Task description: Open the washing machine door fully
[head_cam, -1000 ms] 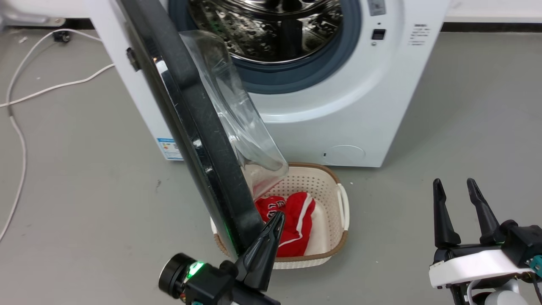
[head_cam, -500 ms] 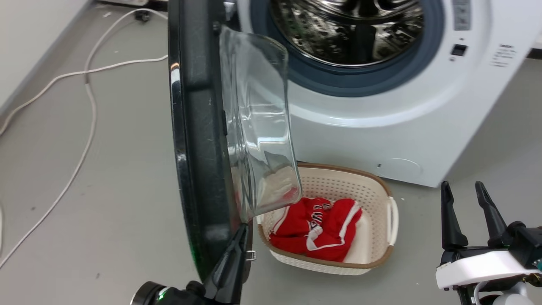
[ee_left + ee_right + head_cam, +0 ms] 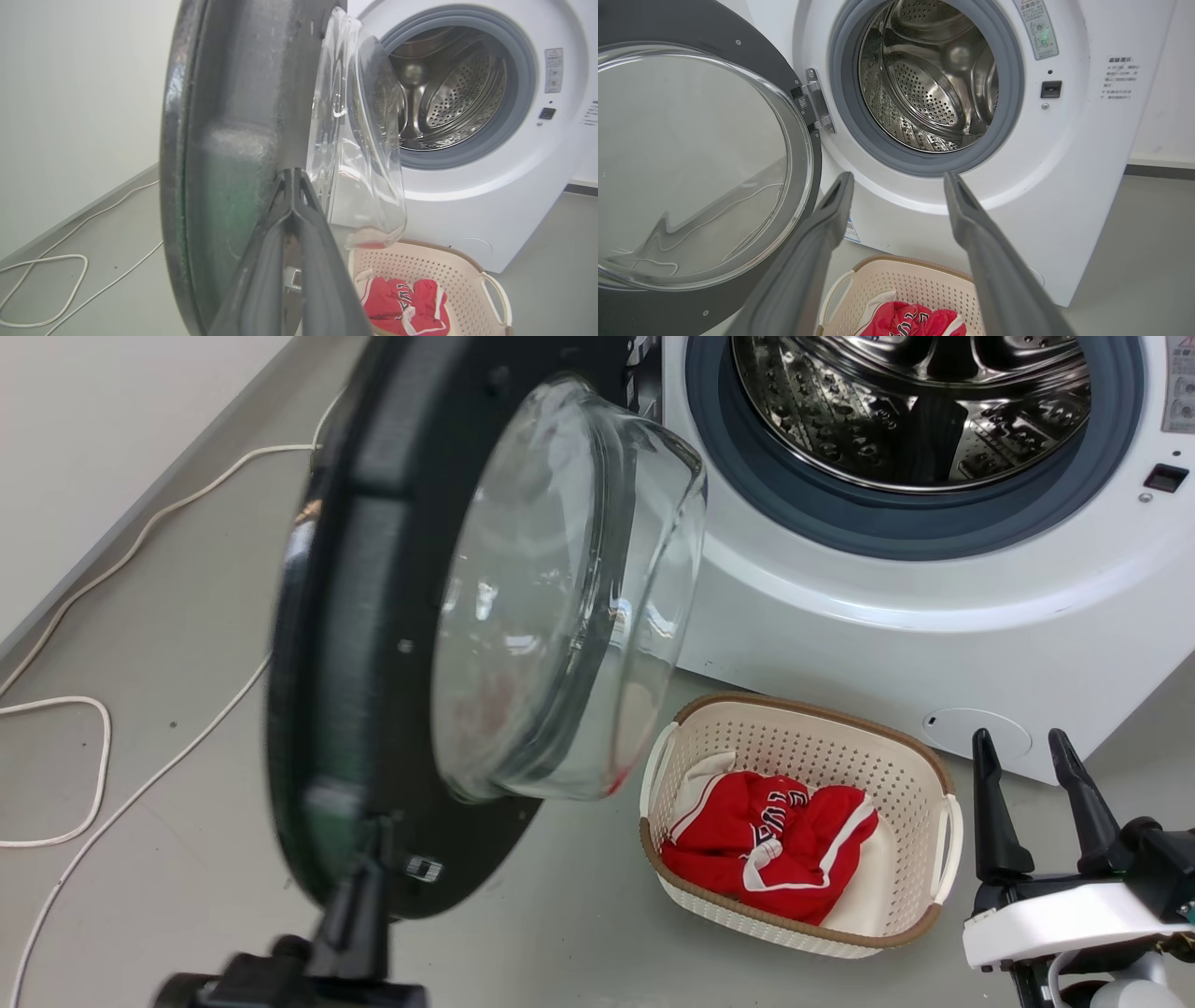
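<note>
Grey floor: the washing machine door is standing swung out left of the drum, not yet fully back. Left gripper, pinched closed and empty, is pushing its inner rim; right gripper is idling spread. If the tips slip off the rim, the door is probably swinging back.
</note>
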Controlling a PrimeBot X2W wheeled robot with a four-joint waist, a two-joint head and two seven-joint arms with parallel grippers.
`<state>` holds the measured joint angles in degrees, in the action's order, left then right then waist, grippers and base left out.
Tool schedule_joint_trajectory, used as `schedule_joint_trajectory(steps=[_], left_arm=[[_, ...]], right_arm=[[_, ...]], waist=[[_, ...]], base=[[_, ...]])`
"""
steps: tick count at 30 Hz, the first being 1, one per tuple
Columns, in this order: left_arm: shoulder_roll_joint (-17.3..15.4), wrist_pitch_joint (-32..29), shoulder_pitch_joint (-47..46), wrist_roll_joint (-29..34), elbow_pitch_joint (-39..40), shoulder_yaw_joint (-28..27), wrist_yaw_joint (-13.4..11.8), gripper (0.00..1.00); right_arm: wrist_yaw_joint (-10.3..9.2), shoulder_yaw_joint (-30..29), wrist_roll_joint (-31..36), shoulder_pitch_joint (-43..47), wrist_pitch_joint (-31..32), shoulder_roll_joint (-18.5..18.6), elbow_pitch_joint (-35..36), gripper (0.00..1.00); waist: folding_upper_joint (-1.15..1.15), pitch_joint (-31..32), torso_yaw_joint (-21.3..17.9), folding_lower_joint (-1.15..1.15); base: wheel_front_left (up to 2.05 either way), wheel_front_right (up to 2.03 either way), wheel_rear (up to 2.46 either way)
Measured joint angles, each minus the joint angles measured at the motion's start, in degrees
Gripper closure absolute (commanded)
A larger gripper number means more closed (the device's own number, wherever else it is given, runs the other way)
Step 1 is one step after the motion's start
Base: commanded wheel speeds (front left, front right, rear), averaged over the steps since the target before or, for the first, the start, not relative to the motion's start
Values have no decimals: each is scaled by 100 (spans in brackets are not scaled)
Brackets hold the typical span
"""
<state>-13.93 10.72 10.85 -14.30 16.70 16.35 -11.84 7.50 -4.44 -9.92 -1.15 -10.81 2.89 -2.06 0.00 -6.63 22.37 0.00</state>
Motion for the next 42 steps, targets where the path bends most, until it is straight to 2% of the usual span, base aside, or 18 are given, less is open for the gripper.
schedule_joint_trajectory(steps=[5, 12, 18, 26, 37, 42], left_arm=[[-238, -21, -152, -146, -186, -567, -147, 100], [-514, 103, -560, -697, -875, -1362, -70, 100], [-810, 283, -1016, -1113, -1695, -1998, 177, 100], [-1069, 404, -1808, -1319, -2746, -2332, 539, 100], [-1392, 417, -2643, -1345, -3961, -2810, 920, 100], [-1344, 420, -2727, -1145, -4122, -2982, 1020, 100]], right_arm=[[0, 24, 14, -6, 47, -2, 36, 0], [0, -13, 92, -36, 124, -1, 122, 0], [0, -48, 142, -103, 179, 0, 233, 0], [0, -65, 213, -203, 283, -1, 358, 0], [0, -56, 287, -305, 328, -1, 402, 0], [0, -56, 286, -305, 325, 0, 365, 0]], waist=[[0, -69, -24, 0], [0, -190, -174, 0], [0, -340, -304, 0], [0, -620, -382, 0], [0, -820, -518, 0], [0, -770, -543, 0]], base=[[0, 0, 0], [0, 0, 0], [0, 0, 0], [0, 0, 0], [0, 0, 0], [0, 0, 0]])
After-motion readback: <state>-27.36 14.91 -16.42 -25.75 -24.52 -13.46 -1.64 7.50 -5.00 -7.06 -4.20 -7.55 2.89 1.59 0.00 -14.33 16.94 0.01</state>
